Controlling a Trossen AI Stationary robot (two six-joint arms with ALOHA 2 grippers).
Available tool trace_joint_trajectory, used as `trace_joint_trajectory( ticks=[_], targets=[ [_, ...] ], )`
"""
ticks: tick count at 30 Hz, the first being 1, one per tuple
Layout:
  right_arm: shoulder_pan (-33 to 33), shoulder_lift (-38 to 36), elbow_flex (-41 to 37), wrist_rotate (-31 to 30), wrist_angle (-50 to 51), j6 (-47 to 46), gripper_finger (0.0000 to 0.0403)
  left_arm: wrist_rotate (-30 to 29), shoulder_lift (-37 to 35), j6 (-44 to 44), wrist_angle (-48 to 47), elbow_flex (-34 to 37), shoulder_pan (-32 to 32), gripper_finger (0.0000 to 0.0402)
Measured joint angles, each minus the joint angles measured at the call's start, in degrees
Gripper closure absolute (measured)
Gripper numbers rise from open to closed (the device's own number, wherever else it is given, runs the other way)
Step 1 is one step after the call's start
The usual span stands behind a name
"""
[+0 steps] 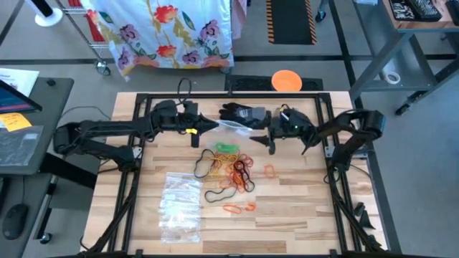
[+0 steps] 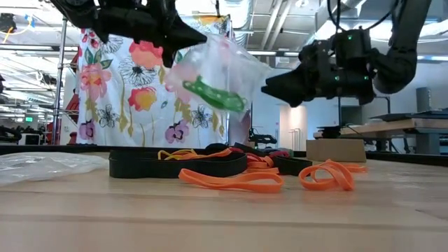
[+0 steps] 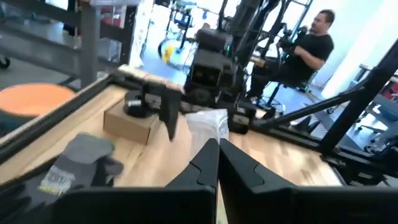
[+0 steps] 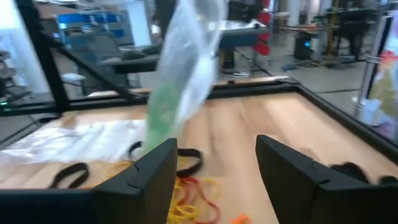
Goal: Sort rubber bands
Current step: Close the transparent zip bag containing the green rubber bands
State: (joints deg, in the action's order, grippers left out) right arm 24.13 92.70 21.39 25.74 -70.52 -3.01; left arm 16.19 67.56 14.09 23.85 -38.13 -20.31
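Orange rubber bands (image 2: pixel 234 180) lie closest, flat on the wooden counter (image 1: pixel 301 204), with black, yellow and red ones heaped just behind them near the middle. Up above the pile, the left gripper (image 1: pixel 212 125) has its fingers pinched tight on the top of a clear plastic bag (image 2: pixel 217 77), which hangs in the air with some green bands inside. Facing it from the other side is the right gripper (image 1: pixel 259 139), its fingers spread wide apart with nothing between them, close to the bag but not touching. A black glove (image 1: pixel 242 112) rests at the far edge of the counter, and more clear bags (image 1: pixel 179 206) lie flat beside the pile
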Motion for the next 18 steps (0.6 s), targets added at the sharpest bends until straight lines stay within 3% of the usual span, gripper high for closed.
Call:
trace_joint_trajectory(
  ticks=[8, 18],
  targets=[
    [-4.5, -0.1, 0.0, -0.5, -1.6, 0.0, 0.0186, -0.4, -0.4, 0.6, -0.3, 0.0, 0.3, 0.0401],
    [-4.5, -0.1, 0.0, -6.8, -4.4, 1.4, 0.019, -1.3, -0.4, 0.7, -0.1, 0.0, 2.7, 0.0401]
  ],
)
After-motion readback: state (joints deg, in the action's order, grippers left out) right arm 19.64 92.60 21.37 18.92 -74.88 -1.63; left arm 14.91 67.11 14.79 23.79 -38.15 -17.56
